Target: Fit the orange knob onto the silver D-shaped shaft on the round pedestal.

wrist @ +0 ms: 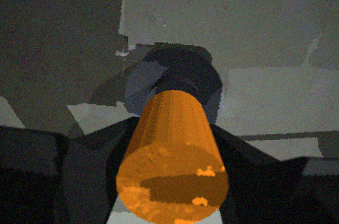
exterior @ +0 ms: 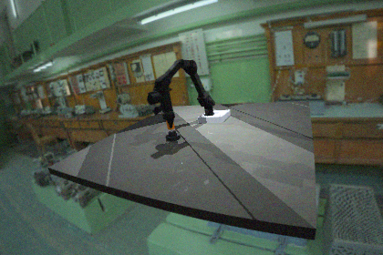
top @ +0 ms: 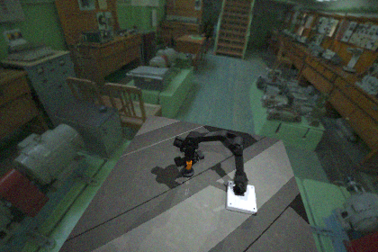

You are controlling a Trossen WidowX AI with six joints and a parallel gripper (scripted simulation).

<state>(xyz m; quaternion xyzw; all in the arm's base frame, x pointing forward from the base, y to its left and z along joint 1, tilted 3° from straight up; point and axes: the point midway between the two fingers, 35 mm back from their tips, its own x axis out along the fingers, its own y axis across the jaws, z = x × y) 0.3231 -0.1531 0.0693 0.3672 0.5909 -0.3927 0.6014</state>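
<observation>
The orange knob (top: 189, 165) (wrist: 172, 150) is upright between the fingers of my gripper (top: 189, 163) (exterior: 170, 124) (wrist: 173, 127), which is shut on it. The dark round pedestal (top: 188, 173) (exterior: 172, 137) (wrist: 210, 75) is directly below the knob. In the wrist view the knob's far end overlaps the pedestal's middle. The knob's underside, its hole and the silver shaft are hidden, so I cannot tell how the flat sides lie or whether the knob touches the pedestal.
The arm's white base plate (top: 241, 205) (exterior: 222, 117) lies on the table (top: 167, 220) (exterior: 261, 182), right of the pedestal in the top and exterior views. The arm arches from it to the pedestal. Shadows and pale patches cross the table top.
</observation>
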